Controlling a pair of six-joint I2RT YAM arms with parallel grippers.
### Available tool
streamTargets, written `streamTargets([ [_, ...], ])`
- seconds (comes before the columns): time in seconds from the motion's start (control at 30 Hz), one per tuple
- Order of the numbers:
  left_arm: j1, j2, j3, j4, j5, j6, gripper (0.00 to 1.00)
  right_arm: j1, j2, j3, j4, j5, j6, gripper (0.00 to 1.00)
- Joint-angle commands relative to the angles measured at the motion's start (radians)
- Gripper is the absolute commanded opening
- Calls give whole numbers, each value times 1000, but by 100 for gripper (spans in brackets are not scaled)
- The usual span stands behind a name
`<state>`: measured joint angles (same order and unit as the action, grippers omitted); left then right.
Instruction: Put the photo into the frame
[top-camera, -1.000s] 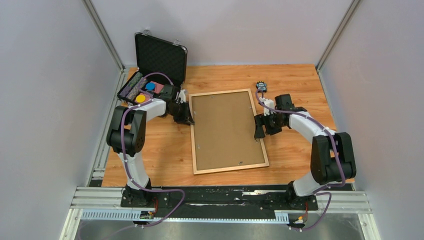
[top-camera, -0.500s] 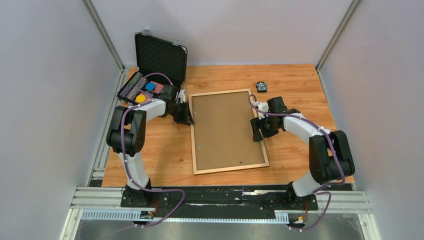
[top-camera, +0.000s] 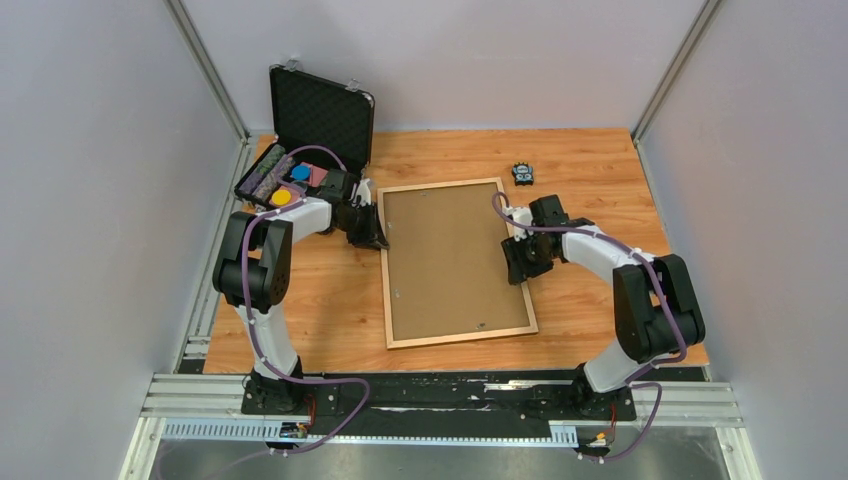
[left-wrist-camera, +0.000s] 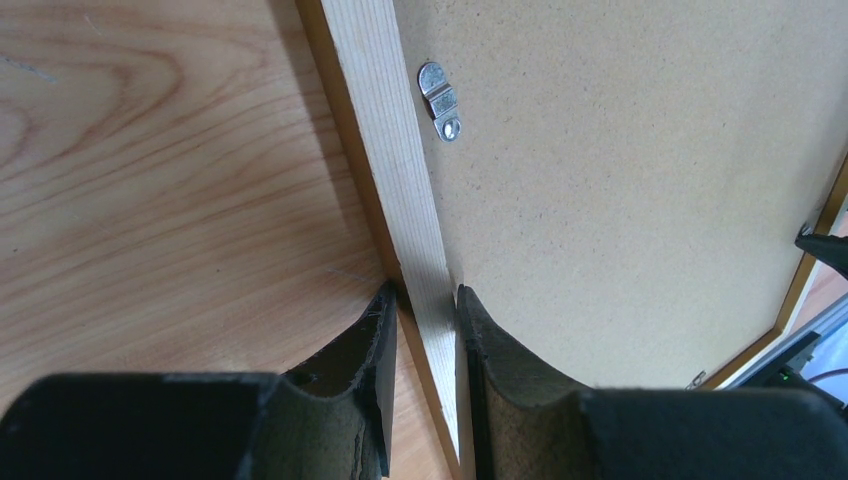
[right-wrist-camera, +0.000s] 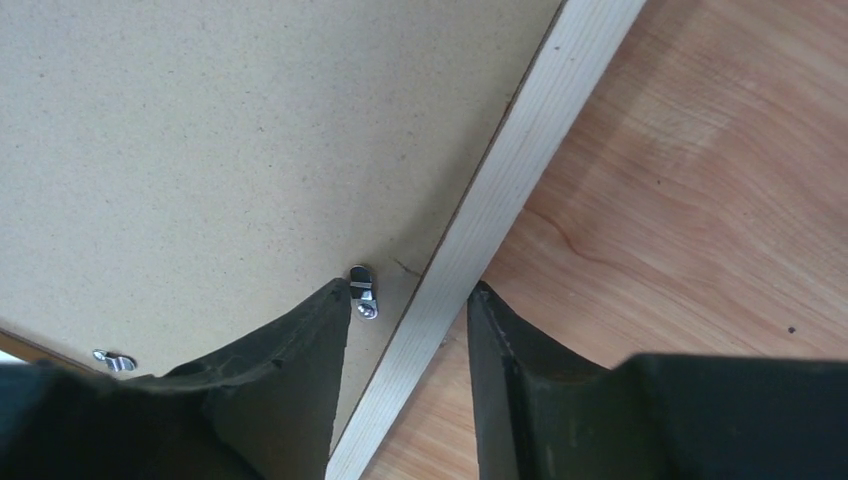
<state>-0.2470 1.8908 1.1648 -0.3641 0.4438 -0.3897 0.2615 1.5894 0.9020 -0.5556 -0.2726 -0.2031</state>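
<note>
The frame (top-camera: 385, 270) of light wooden moulding lies face down on the table, with the brown backing board (top-camera: 450, 260) set in it. The photo is not in view. My left gripper (top-camera: 375, 238) is shut on the frame's left moulding (left-wrist-camera: 395, 170), one finger on the table side and one on the board side. My right gripper (top-camera: 515, 262) is open and straddles the right moulding (right-wrist-camera: 530, 140) with a gap on the inner side only. Its inner finger stands next to a small metal turn clip (right-wrist-camera: 363, 290) on the backing board (right-wrist-camera: 200, 130).
An open black foam-lined case (top-camera: 320, 115) with coloured items stands at the back left, just behind my left arm. A small black object (top-camera: 523, 173) lies beyond the frame's far right corner. Another turn clip (left-wrist-camera: 440, 100) sits by the left moulding. Grey walls enclose the table.
My right gripper has moved down onto the frame's right moulding. The left arm and the frame have not moved.
</note>
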Motion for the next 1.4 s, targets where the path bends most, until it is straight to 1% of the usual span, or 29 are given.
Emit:
streamTargets([
  [0.0, 0, -4, -5, 53, 34, -1, 0, 7, 16, 14, 40, 14, 11, 41],
  [0.43, 12, -5, -7, 49, 43, -1, 0, 2, -5, 8, 28, 9, -41, 25],
  [0.7, 20, -9, -8, 49, 42, -1, 0, -15, -5, 13, -2, -55, -84, 21],
  [1.0, 22, -5, -9, 50, 41, -3, 0, -17, -17, 8, -53, -125, -199, 20],
  [1.13, 22, -4, -10, 50, 41, -3, 0, -21, -15, 12, -70, -131, -246, 20],
  [1.23, 23, -5, -9, 49, 42, -3, 0, -31, -6, 23, -72, -130, -249, 21],
  [1.3, 23, -5, -9, 49, 42, -3, 0, -41, -3, 35, -72, -145, -234, 24],
  [1.37, 23, -5, -10, 50, 42, -3, 0, -55, -1, 52, -72, -162, -199, 34],
])
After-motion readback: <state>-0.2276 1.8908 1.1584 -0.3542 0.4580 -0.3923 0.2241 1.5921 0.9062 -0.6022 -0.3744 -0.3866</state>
